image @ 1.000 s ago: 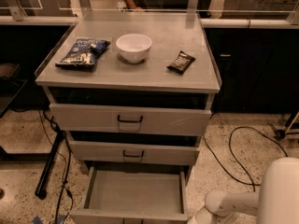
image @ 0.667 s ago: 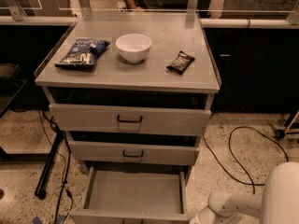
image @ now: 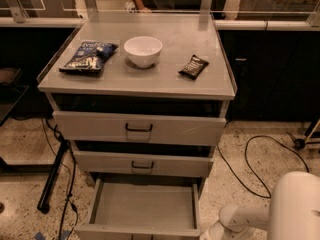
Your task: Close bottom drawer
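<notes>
Hardly anything has moved: the robot's white jointed arm (image: 245, 218) has edged slightly left, towards the cabinet, and the drawer is as far out as it was.

At the arm's tip the pincer (image: 209, 233) sits low at the bottom edge of the view, just beside the right front corner of the wide shallow grey bottom drawer (image: 142, 209). It is shut, but mostly cut off there, so I cannot tell whether it has hold of anything. That low spot beside the front panel probably sets up a push: the pincer needs to get in front of the panel to drive it back.

The bottom drawer is pulled well out and its tray is bare. Its handle is out of sight. Above it, the mid-sized grey drawer front (image: 142, 163) and the tall grey top drawer front (image: 139, 128) each show a dark gap above.

On the grey counter (image: 165, 84) are a round white bowl (image: 143, 50), a blue crinkled snack bag (image: 89, 57) and a small dark wrapped bar (image: 193, 67). All are well back from the front edge, so a gentle shove below should not disturb them.
</notes>
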